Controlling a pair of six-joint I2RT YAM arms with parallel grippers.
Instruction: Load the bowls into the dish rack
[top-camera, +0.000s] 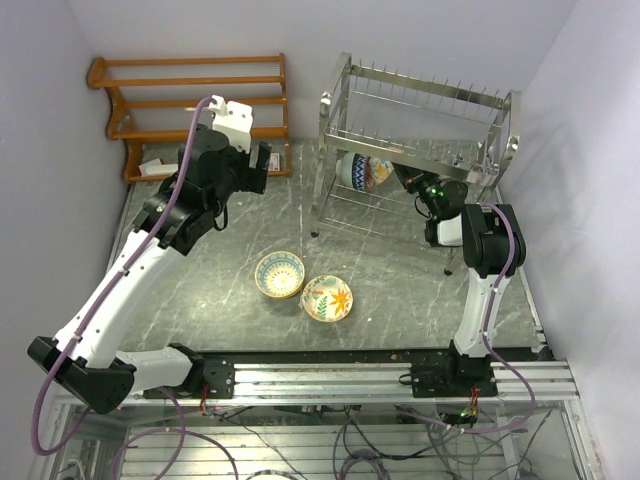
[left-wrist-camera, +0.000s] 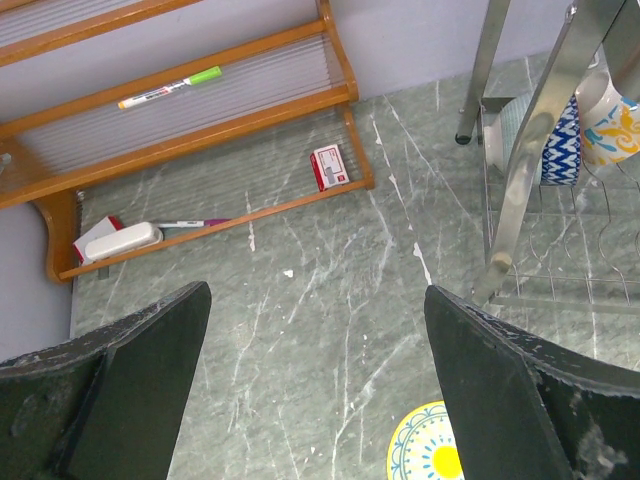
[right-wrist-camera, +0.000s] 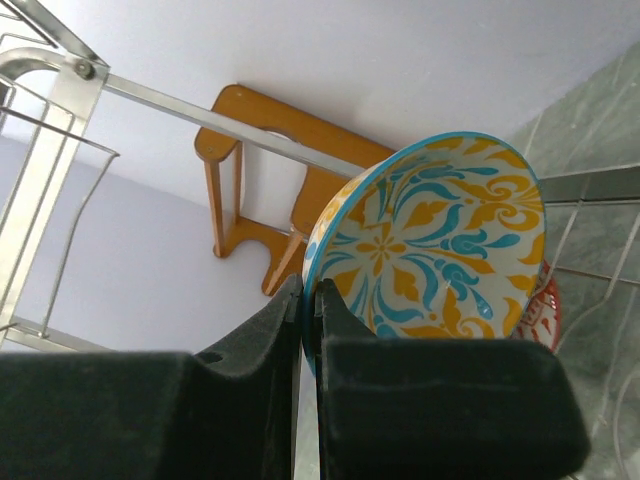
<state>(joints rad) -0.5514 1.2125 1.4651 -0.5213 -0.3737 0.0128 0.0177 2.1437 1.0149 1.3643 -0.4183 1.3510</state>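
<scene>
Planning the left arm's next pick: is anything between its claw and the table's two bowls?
Nothing visible. The open left claw hovers over bare grey marble table; the yellow-and-teal round ceramic bowl and the cream orange-leaf ceramic bowl lie uncovered, side by side.

Robotics laboratory cell, dressed as a kitchen corner. The left arm (top-camera: 120, 275) and right arm (top-camera: 483, 290) are bolted to an aluminium rail (top-camera: 330, 375) along the lower edge of the frame, with loose cables (top-camera: 350, 452) trailed beneath. The marble-patterned desk (top-camera: 400, 290) is boxed in by plain pale walls (top-camera: 50, 120); a dish rack (top-camera: 420, 140) and wooden shelf (top-camera: 190, 82) are placed at the top.
</scene>
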